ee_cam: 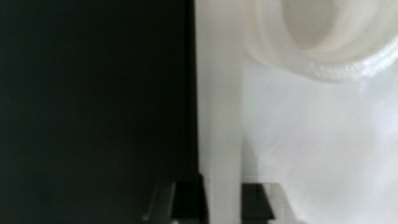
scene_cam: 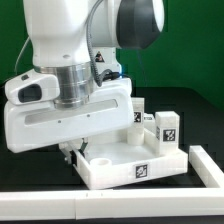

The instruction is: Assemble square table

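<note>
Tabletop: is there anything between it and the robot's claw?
No, nothing visible is in between. The gripper is closed right on the tabletop: in the wrist view, its thin white rim sits pinched between the two dark fingers.

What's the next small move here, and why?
Probably turn the slab around. The claw is shut on the slab's rim. The legs stand in the slab's corners, and the socket in the wrist view looks empty.
</note>
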